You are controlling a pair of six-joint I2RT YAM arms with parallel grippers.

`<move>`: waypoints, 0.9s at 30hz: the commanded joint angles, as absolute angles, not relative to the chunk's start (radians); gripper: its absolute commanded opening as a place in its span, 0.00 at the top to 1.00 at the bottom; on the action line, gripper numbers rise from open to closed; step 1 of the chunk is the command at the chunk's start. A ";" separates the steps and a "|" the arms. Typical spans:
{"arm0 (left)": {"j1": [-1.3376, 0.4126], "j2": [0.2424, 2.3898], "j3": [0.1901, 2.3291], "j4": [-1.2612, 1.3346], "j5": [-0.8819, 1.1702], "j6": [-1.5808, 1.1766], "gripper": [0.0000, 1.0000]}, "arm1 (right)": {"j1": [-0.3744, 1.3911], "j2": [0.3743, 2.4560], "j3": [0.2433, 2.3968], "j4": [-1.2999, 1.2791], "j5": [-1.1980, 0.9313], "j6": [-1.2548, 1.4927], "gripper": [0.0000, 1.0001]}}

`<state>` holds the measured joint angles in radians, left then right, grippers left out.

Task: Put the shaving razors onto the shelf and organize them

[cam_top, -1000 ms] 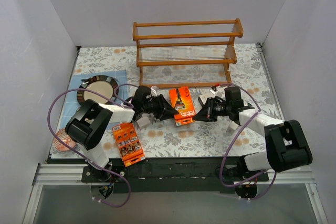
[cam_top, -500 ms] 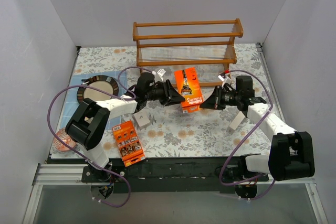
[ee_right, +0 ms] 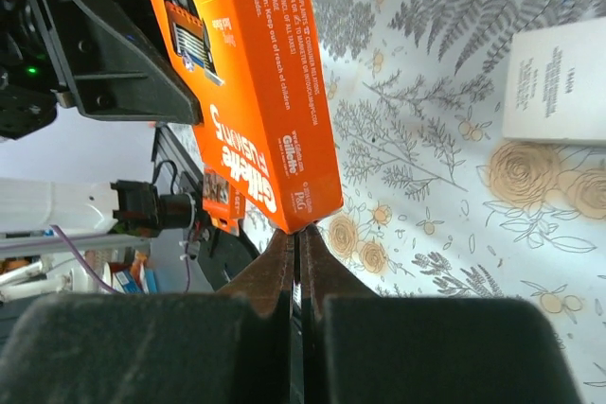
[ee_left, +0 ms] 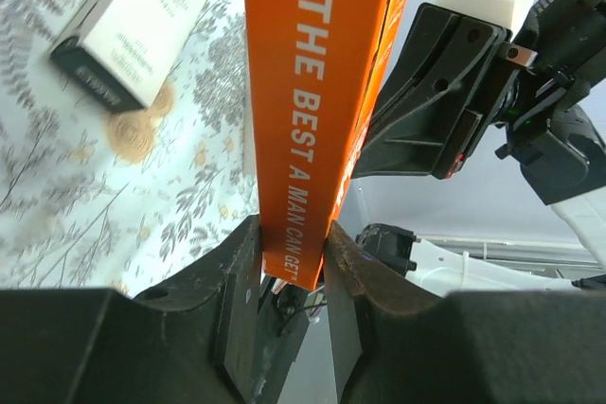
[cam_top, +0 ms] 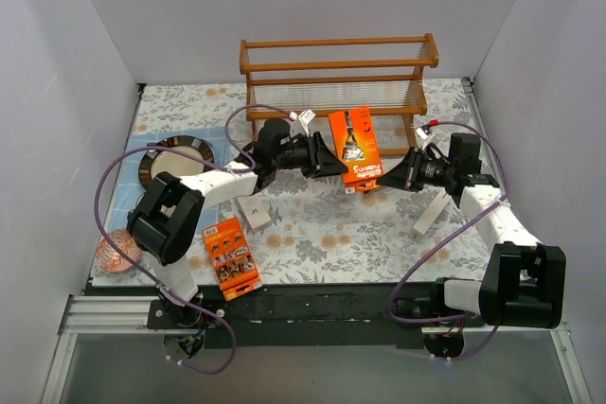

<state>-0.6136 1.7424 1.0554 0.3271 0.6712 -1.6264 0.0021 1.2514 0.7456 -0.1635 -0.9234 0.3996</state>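
One orange razor pack (cam_top: pixel 355 147) hangs in the air just in front of the wooden shelf (cam_top: pixel 336 92), at its lower tier. My left gripper (cam_top: pixel 327 156) is shut on the pack's left edge; in the left wrist view the gripper (ee_left: pixel 289 234) clamps the narrow side of the pack (ee_left: pixel 322 92). My right gripper (cam_top: pixel 396 175) is shut, and in the right wrist view its tips (ee_right: pixel 301 234) touch the pack's corner (ee_right: pixel 246 82). A second orange pack (cam_top: pixel 231 257) lies at the front left. One white box (cam_top: pixel 254 210) lies mid-left, another (cam_top: pixel 431 215) at the right. A third white box lies under the held pack.
A round metal dish (cam_top: pixel 172 156) sits on a blue cloth (cam_top: pixel 210 135) at the left. An orange patterned bowl (cam_top: pixel 115 254) is at the front left edge. Grey walls close in the table on three sides. Purple cables loop beside both arms.
Both grippers have carried the orange pack up off the table and back to the right, to just in front of the shelf. The other packs have not moved.
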 commanded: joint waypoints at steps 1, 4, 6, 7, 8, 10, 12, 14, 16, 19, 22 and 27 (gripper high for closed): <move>-0.609 1.776 1.198 0.414 0.698 -1.611 0.87 | -0.093 1.270 0.787 -0.097 -0.920 0.428 0.99; -0.609 1.842 1.291 0.411 0.695 -1.594 0.86 | -0.146 1.301 0.807 -0.031 -0.953 0.472 0.99; -0.611 1.877 1.342 0.407 0.689 -1.589 0.85 | -0.179 1.319 0.824 -0.011 -0.965 0.515 0.99; -0.611 1.906 1.386 0.403 0.686 -1.580 0.84 | -0.190 1.339 0.843 0.035 -0.966 0.526 0.99; -0.609 1.925 1.406 0.400 0.677 -1.577 0.83 | -0.201 1.350 0.856 0.044 -0.966 0.552 0.99; -0.609 1.953 1.460 0.394 0.669 -1.568 0.80 | -0.235 1.388 0.894 0.076 -0.963 0.574 0.99; -0.601 1.996 1.498 0.396 0.673 -1.549 0.63 | -0.267 1.422 0.929 0.092 -0.959 0.603 0.99; -0.586 2.023 1.540 0.384 0.669 -1.530 0.55 | -0.287 1.476 0.991 0.094 -0.954 0.612 0.99; -0.572 2.032 1.548 0.382 0.667 -1.526 0.46 | -0.304 1.524 1.026 0.092 -0.956 0.623 0.99; -0.565 2.020 1.523 0.391 0.689 -1.525 0.34 | -0.310 1.571 1.066 0.109 -0.956 0.647 0.99; -0.565 1.982 1.465 0.405 0.719 -1.526 0.31 | -0.310 1.609 1.091 0.155 -0.959 0.673 0.99; -0.565 1.921 1.353 0.397 0.745 -1.531 0.30 | -0.310 1.681 1.170 0.166 -0.989 0.678 0.99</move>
